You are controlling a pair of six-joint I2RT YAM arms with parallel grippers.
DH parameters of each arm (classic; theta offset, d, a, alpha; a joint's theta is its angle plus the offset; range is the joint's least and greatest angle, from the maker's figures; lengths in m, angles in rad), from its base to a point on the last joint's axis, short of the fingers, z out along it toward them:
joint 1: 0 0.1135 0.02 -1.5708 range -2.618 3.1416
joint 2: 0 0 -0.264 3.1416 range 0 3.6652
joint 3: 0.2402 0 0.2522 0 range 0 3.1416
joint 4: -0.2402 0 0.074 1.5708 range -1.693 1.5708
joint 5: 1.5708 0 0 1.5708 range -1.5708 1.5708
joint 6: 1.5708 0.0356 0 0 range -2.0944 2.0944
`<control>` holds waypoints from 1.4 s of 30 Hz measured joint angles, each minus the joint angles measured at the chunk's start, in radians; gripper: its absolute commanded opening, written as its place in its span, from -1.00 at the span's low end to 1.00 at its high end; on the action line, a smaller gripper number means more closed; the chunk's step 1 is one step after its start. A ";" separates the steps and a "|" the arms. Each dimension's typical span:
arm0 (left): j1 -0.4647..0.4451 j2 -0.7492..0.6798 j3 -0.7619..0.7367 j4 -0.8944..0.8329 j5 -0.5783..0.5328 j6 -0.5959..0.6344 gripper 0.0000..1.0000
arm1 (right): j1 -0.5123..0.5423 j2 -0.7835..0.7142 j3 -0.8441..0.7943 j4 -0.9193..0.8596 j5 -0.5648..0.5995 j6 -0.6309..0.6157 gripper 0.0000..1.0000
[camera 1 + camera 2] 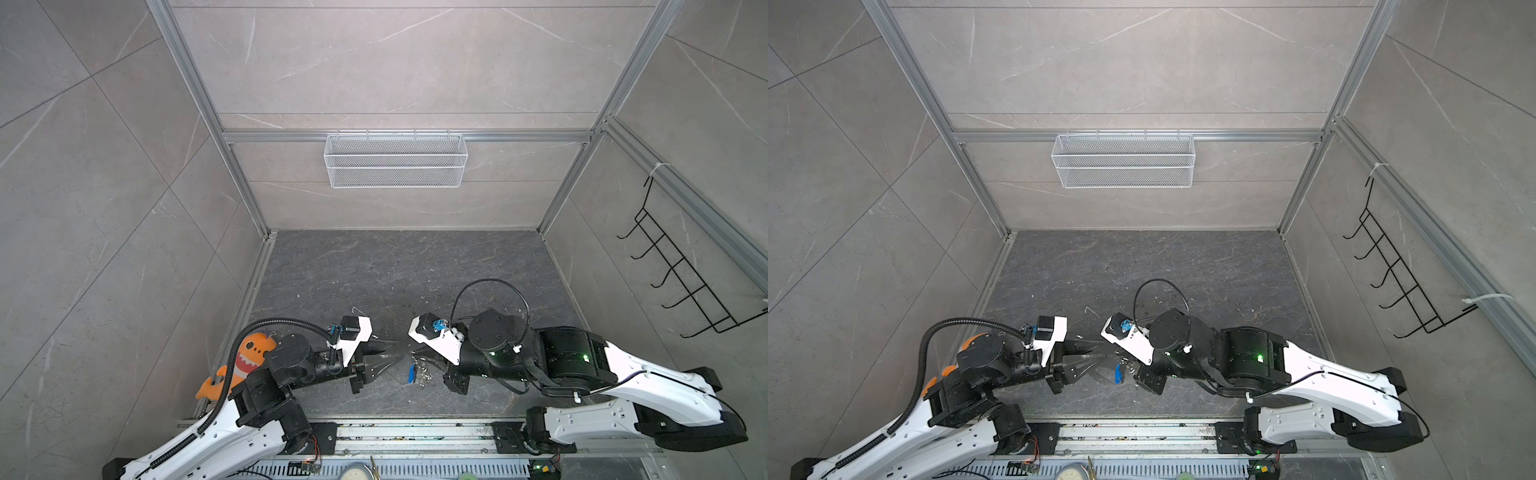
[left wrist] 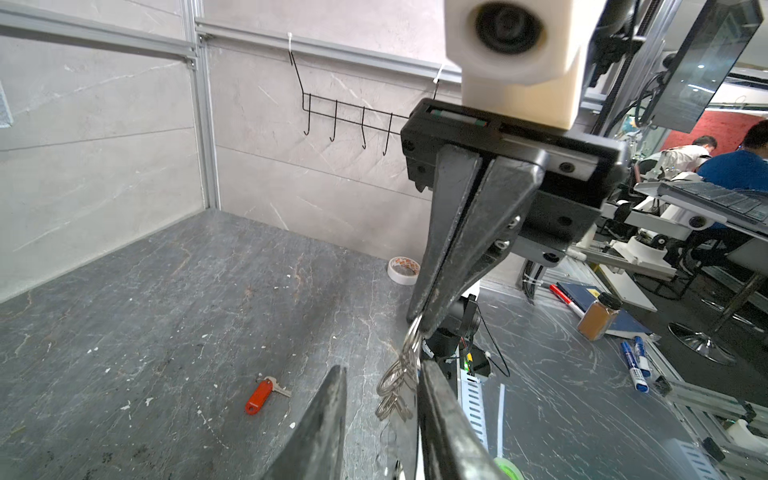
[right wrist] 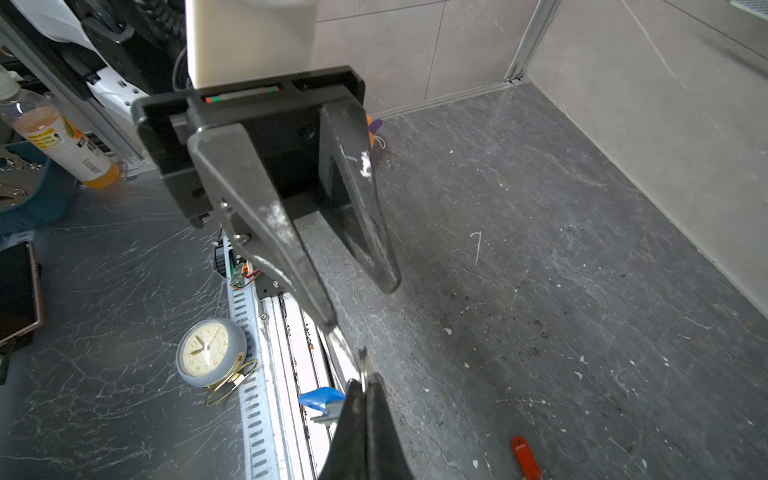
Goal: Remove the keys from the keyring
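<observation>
My right gripper [image 3: 365, 380] is shut on a thin metal ring of the keyring [image 2: 399, 382], whose silver rings and chain hang below its tips. The blue-tagged key [image 3: 322, 401] dangles beside that gripper and shows in both top views [image 1: 411, 372] [image 1: 1118, 374]. My left gripper [image 2: 383, 368] faces it with its jaws apart. The rings and a grey plate sit close against the inner side of one of the fingers [image 2: 449, 424]. In a top view the two grippers [image 1: 395, 352] [image 1: 409, 356] meet tip to tip near the front. The red-tagged key [image 2: 259, 397] lies loose on the floor.
An orange plush toy [image 1: 245, 361] lies by the left arm. A white mesh basket [image 1: 395, 160] hangs on the back wall and a black hook rack [image 1: 681, 266] on the right wall. A tape roll [image 2: 402, 270] sits by the right wall, a clock [image 3: 208, 353] beyond the front rail.
</observation>
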 measured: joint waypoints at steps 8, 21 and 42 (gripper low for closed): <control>0.003 0.058 0.023 0.005 0.058 0.003 -0.41 | 0.000 -0.017 0.000 -0.011 -0.045 -0.015 -1.00; 0.004 0.105 0.026 0.003 0.154 0.006 -0.47 | 0.000 -0.003 0.000 -0.039 -0.056 -0.018 -1.00; 0.005 0.130 0.026 0.003 0.229 0.006 -0.98 | 0.000 0.012 0.000 -0.029 -0.052 -0.019 -1.00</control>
